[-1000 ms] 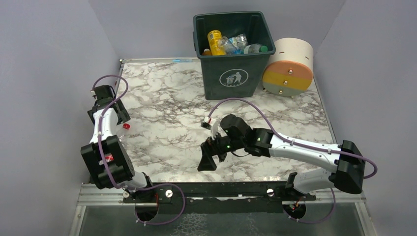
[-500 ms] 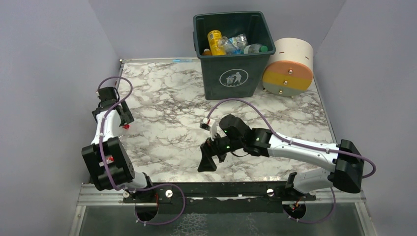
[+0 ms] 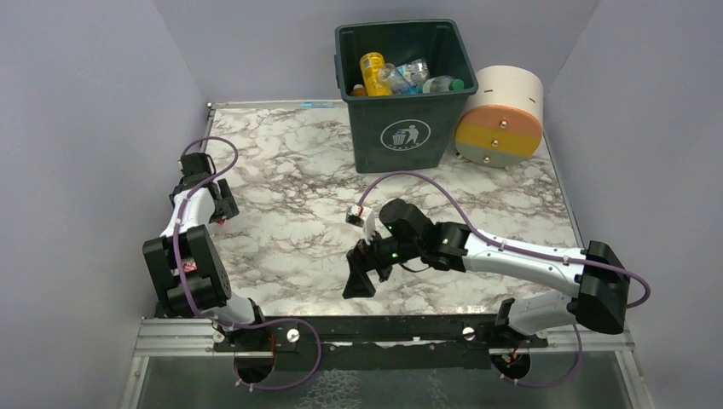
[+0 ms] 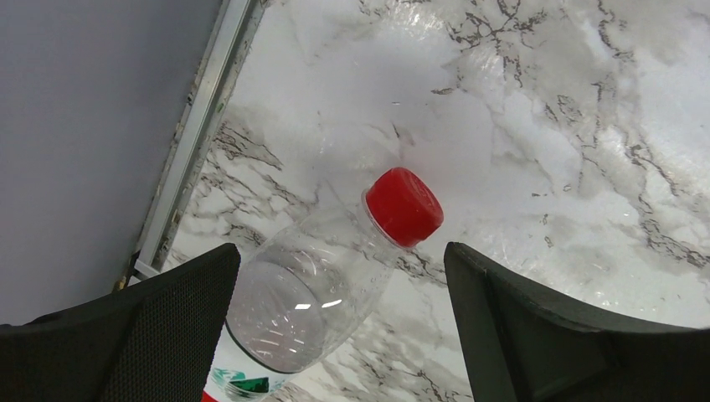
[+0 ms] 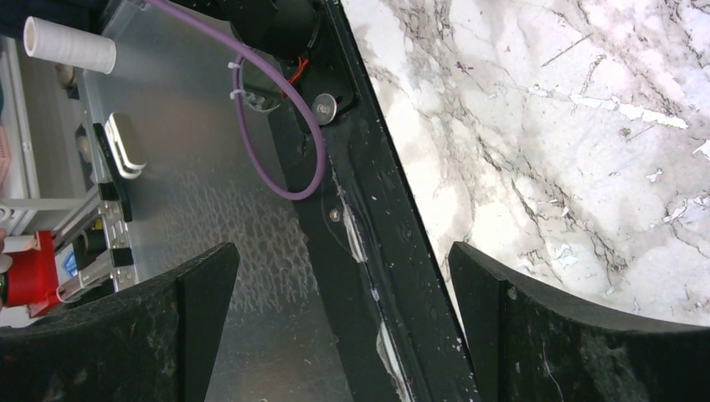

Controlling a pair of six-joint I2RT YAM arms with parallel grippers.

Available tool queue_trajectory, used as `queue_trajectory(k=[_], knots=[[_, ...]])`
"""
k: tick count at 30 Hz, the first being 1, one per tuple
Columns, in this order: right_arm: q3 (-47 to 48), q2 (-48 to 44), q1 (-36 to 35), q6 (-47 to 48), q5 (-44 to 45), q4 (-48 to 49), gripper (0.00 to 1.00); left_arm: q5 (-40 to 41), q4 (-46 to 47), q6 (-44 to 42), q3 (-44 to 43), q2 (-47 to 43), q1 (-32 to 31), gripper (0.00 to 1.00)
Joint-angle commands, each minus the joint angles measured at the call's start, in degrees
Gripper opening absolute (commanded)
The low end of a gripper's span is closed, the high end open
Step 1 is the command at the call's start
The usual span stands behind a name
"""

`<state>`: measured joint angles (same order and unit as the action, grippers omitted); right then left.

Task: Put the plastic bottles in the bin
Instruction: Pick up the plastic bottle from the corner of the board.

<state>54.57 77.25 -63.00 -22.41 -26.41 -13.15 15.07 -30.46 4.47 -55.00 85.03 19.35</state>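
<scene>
Your left gripper (image 4: pixel 339 251) stands with its jaws spread wide at the left edge of the marble table (image 4: pixel 536 100), straddling one clear plastic bottle (image 4: pixel 310 293) that lies on its side. The bottle is see-through, topped with a red cap (image 4: pixel 404 206) that points away from the wrist. A strip of white label (image 4: pixel 243 381) with green and red print shows at its lower end. Its body sits nearer the left-hand finger in the wrist view; whether either finger touches it is hard to tell. From above, the gripper hides almost all of it.

Your right gripper (image 5: pixel 343 251) is equally wide and holds nothing. It hangs over the marble by the near edge of the table, just short of the black rail (image 5: pixel 368 218) and a loop of purple cable (image 5: pixel 297 180).

At the far side stands the dark green bin (image 3: pixel 401 136), white litter symbol on its front, with several bottles (image 3: pixel 409 75) piled inside, a yellow-orange one (image 3: pixel 373 72) among them. A cream-and-orange cylinder (image 3: pixel 503 119) lies just beside the bin, on its right.
</scene>
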Motion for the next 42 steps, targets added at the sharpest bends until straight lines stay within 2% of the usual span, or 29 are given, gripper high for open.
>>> queue_trajectory(k=[1,10,18,26,30,35,42], knots=[[-0.4,0.3,-0.1,0.9,-0.9,0.1,0.99,2.1,1.9,0.1,0.9,2.2,-0.4,0.99],[0.2,1.2,-0.2,0.6,-0.9,0.2,0.99,2.6,2.1,0.9,-0.3,6.1,-0.4,0.97],[0.7,2.3,-0.2,0.8,-1.0,0.2,1.00,2.7,2.1,2.0,-0.9,7.9,-0.4,0.85],[0.7,2.6,-0.2,0.9,-0.8,0.0,0.99,2.7,1.8,2.8,-1.5,8.8,-0.3,0.79],[0.9,3.0,-0.1,0.9,-1.0,0.1,0.99,2.5,1.7,2.9,-2.5,9.0,-0.4,0.71],[1.2,3.3,-0.2,0.7,-0.8,0.1,0.99,1.5,1.1,3.3,-4.5,9.6,-0.3,0.53],[0.9,3.3,-0.2,0.6,-0.7,0.2,1.00,1.2,1.0,3.6,-5.4,9.7,-0.3,0.46]])
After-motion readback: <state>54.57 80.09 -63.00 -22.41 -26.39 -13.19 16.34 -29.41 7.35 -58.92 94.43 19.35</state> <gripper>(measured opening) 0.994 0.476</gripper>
